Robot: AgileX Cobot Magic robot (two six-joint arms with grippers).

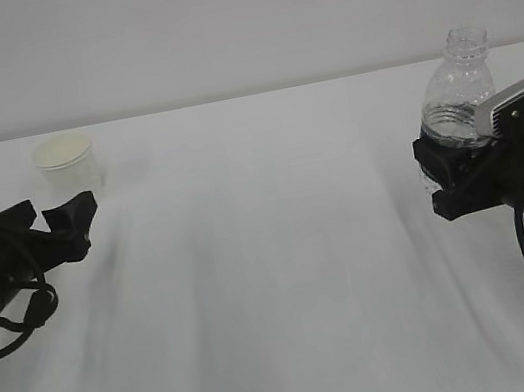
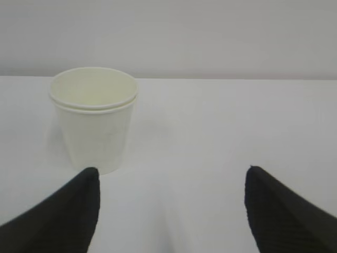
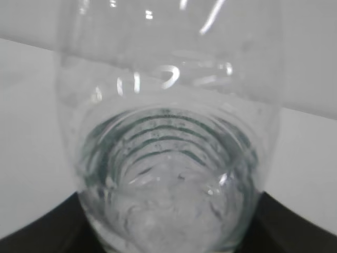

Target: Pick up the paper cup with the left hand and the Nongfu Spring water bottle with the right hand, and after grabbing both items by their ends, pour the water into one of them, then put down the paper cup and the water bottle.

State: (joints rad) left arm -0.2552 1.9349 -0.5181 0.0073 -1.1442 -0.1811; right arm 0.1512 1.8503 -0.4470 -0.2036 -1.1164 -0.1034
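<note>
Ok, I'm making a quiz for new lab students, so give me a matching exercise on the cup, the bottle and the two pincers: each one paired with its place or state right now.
Things:
1. Small cream-white paper cup
2. Clear ribbed plastic bottle with no cap
3. Left black pincer
4. Right boxy black pincer

States:
A. closed around a clear container
B. upright on the white table, touched by nothing
C. jaws apart, holding nothing
D. held near the right edge, open neck pointing up

Pairs: 1-B, 2-D, 3-C, 4-A
</note>
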